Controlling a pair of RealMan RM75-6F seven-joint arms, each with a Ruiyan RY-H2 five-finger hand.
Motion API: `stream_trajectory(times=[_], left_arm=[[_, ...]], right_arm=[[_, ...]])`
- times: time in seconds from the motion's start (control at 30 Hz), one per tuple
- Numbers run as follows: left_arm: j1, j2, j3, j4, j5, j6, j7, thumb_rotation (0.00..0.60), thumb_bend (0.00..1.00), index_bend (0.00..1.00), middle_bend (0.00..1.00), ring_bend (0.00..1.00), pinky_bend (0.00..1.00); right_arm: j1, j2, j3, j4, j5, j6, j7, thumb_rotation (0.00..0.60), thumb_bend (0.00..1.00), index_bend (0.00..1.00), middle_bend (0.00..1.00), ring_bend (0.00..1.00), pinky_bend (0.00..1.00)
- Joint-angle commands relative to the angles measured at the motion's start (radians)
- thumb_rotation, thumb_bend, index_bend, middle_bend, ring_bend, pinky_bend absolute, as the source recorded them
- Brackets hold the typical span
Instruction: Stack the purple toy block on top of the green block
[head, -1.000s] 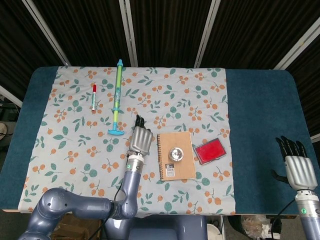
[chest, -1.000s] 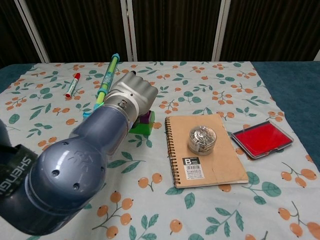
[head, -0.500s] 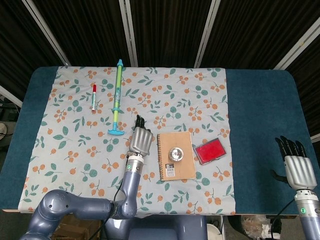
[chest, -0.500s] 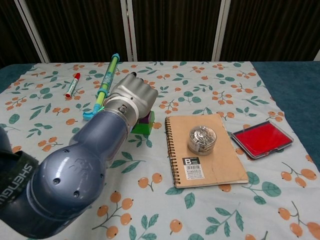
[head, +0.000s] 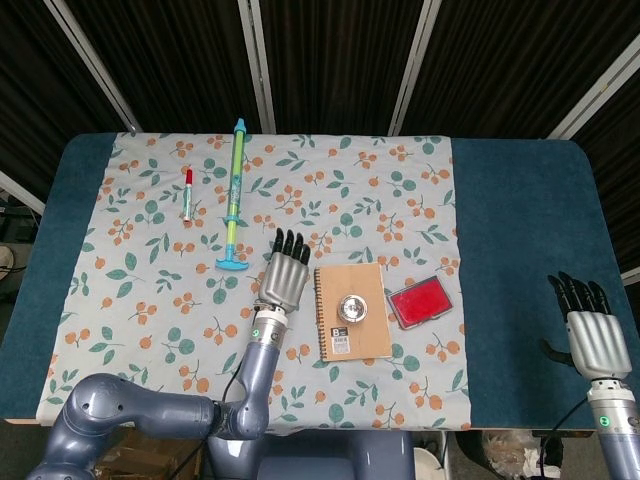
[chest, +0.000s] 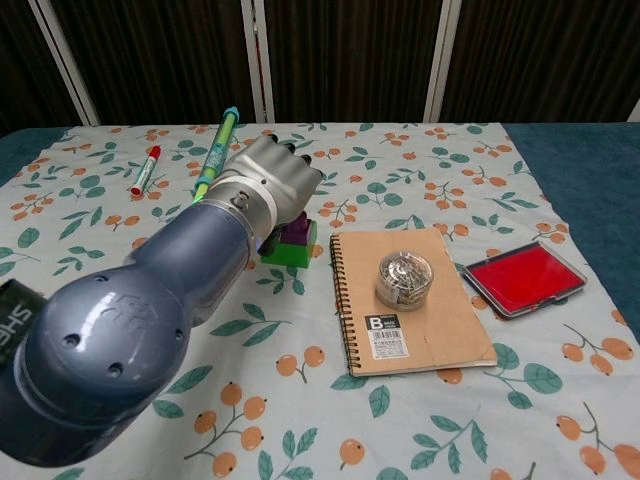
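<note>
In the chest view the purple block (chest: 297, 231) sits on top of the green block (chest: 289, 254), just left of the notebook. My left hand (chest: 268, 184) hovers over the stack with its fingers stretched forward, and I see nothing held in it. From the head view my left hand (head: 285, 275) covers both blocks, its fingers spread toward the far side. My right hand (head: 595, 335) stays above the table's right front part, fingers apart and empty.
A spiral notebook (head: 365, 335) with a round jar of paper clips (head: 353, 307) lies right of the stack. A red ink pad (head: 419, 302) lies further right. A toy syringe (head: 233, 195) and a red marker (head: 187, 192) lie at the far left of the cloth.
My left hand's fingers have uncurled and now stretch forward over the stacked blocks. The right hand has hardly moved.
</note>
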Motion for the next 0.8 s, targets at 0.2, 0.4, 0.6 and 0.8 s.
stream_trajectory(times=[0.2,0.4,0.6,0.8], left_arm=[[0.037,0.140,-0.032,-0.226,-0.071,0.071,0.063,0.600,0.18,0.02,0.00,0.00,0.00],[0.251,0.491,0.007,-0.681,0.055,0.112,-0.184,0.600,0.19,0.04,0.01,0.00,0.00],[0.607,0.902,0.234,-0.813,0.405,0.176,-0.646,0.600,0.20,0.10,0.05,0.00,0.00],[0.798,0.971,0.388,-0.535,0.752,0.216,-1.066,0.600,0.21,0.15,0.07,0.00,0.00]], right_arm=[[-0.001,0.001,0.001,0.000,-0.002,0.003,0.005,0.600,0.22,0.03,0.06,0.09,0.00],[-0.003,0.008,-0.005,-0.004,-0.014,0.005,0.022,0.600,0.22,0.03,0.06,0.09,0.00],[0.000,0.001,-0.021,-0.025,-0.053,0.014,0.001,0.600,0.22,0.03,0.06,0.09,0.00],[-0.005,0.003,-0.023,-0.042,-0.058,0.027,-0.018,0.600,0.22,0.02,0.06,0.09,0.00]])
